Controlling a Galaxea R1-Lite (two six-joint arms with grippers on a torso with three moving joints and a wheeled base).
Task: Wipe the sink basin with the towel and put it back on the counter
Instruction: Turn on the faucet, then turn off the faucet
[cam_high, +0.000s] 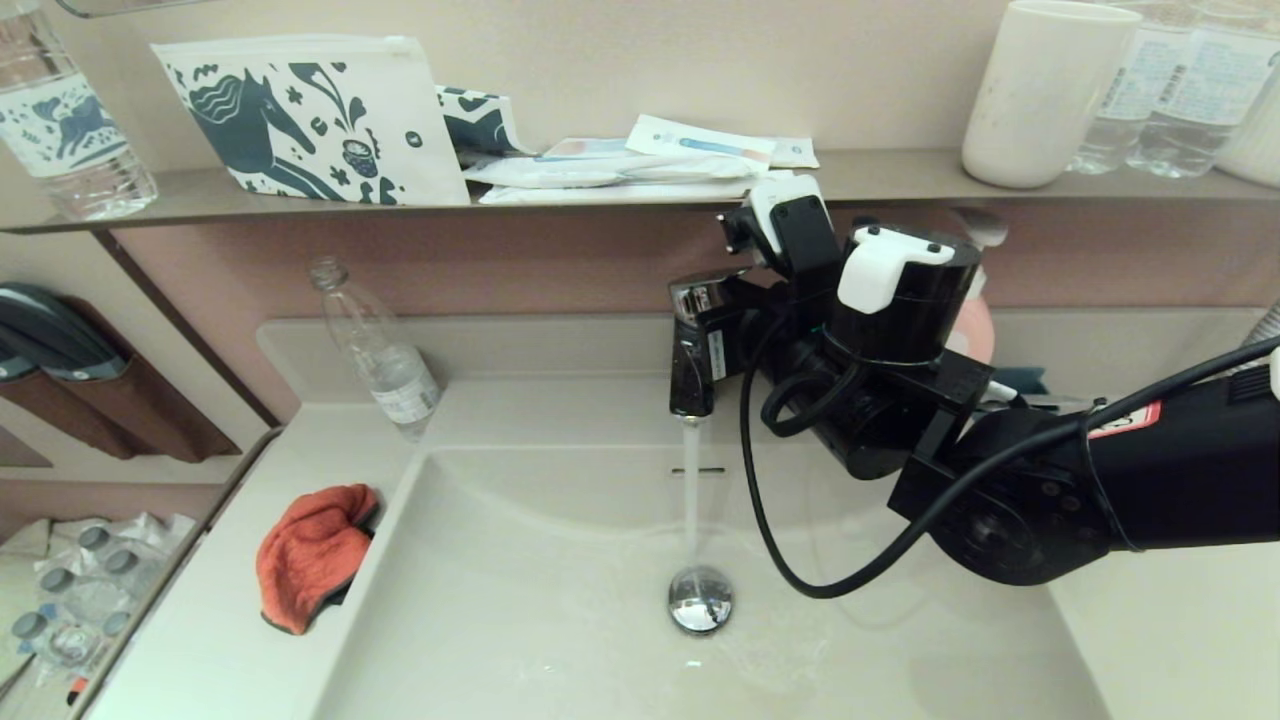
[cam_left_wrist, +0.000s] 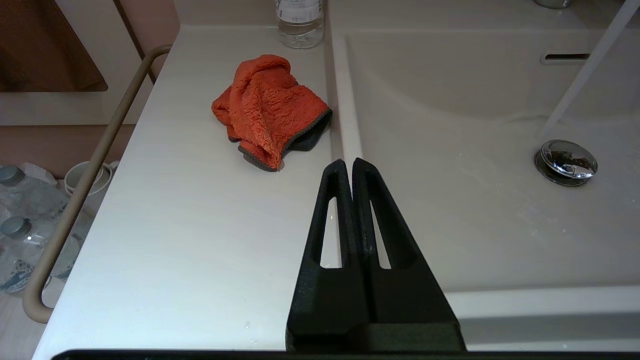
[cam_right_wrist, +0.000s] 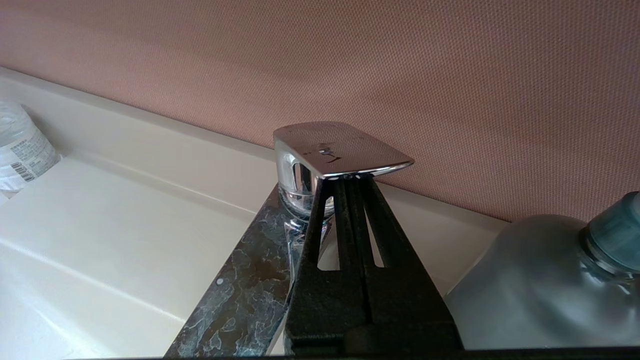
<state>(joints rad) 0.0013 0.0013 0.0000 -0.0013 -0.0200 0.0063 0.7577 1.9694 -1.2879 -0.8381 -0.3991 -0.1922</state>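
The orange-red towel (cam_high: 310, 555) (cam_left_wrist: 270, 110) lies bunched on the counter (cam_high: 200, 650) (cam_left_wrist: 175, 225), just left of the sink basin's rim. The sink basin (cam_high: 560, 620) (cam_left_wrist: 475, 210) holds the chrome drain plug (cam_high: 700, 598) (cam_left_wrist: 567, 161), and a stream of water (cam_high: 690, 490) runs onto it from the faucet (cam_high: 692, 370). My right gripper (cam_right_wrist: 348, 179) is shut and empty, its tips pressed under the faucet's chrome lever (cam_right_wrist: 340, 149). My left gripper (cam_left_wrist: 348, 162) is shut and empty, above the basin's left rim, a little nearer than the towel; the head view does not show it.
A clear plastic bottle (cam_high: 385, 360) (cam_left_wrist: 300, 20) stands at the counter's back left. A frosted bottle (cam_right_wrist: 540, 280) sits right of the faucet. The wall shelf (cam_high: 600, 190) carries a pouch, packets and a white cup (cam_high: 1040, 90). A rail (cam_left_wrist: 80, 190) borders the counter's left edge.
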